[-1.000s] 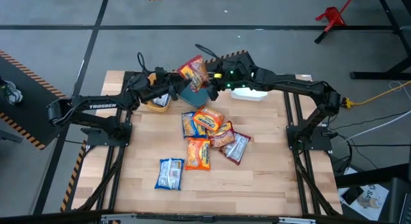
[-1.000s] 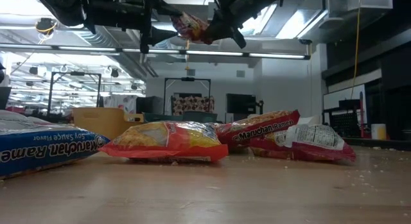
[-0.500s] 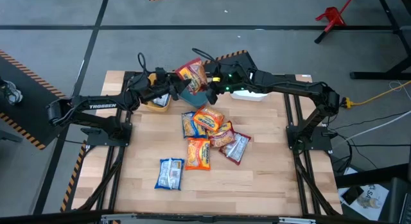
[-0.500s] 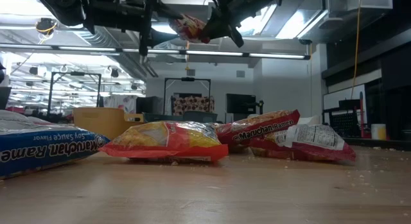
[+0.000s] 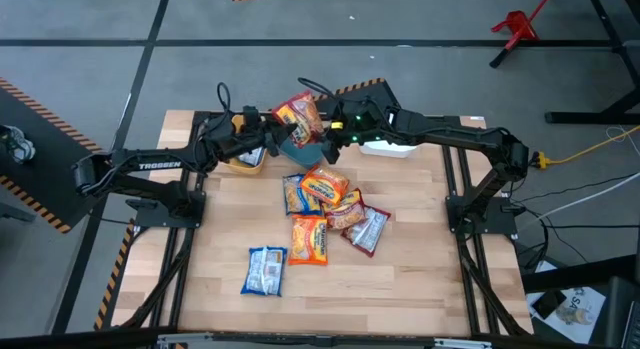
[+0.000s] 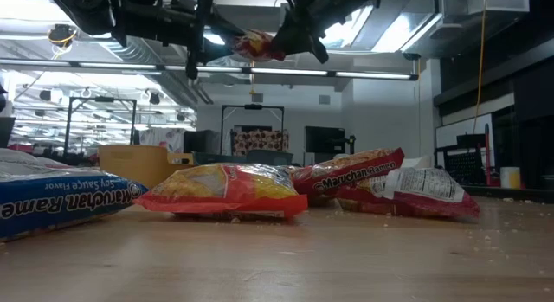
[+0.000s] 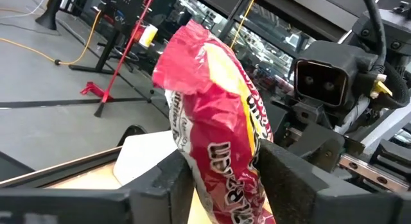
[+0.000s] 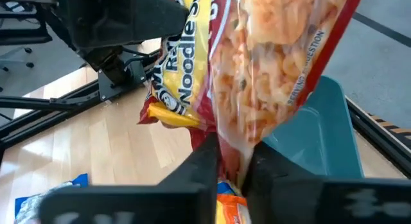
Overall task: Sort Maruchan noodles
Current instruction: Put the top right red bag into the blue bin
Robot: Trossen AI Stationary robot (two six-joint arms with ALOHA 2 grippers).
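A red-and-yellow Maruchan noodle packet (image 5: 298, 114) hangs in the air over the teal bin (image 5: 293, 142) at the table's far side, between my two grippers. My left gripper (image 7: 221, 167) comes from the table's left and is closing on it. My right gripper (image 8: 231, 165) comes from the right and is shut on its edge. Several more packets, orange and dark red, lie flat in a heap (image 5: 325, 204) at mid-table. A blue-white packet (image 5: 265, 271) lies alone nearer the front. My left gripper has the packet's lower part (image 7: 215, 176) between its two fingers, one on each side. The fingers point about level, from the table's left. The packet stands up above them, clear of the table. My right gripper pinches the packet's thin sealed edge (image 8: 232, 144) between its two fingers. It comes slanting downward from the table's right. The rest of the packet spreads out beyond the fingers, clear of the teal bin.
A yellow bin (image 5: 245, 161) stands far left beside the teal one, and a white bin (image 5: 388, 147) far right under my right arm. The near half of the wooden table (image 5: 400, 289) holds the blue-white packet and the near part of the heap.
My left gripper's fingers have drawn in on the packet that my right gripper holds up. The packet has shifted and tipped slightly between them. Both arms have kept their places.
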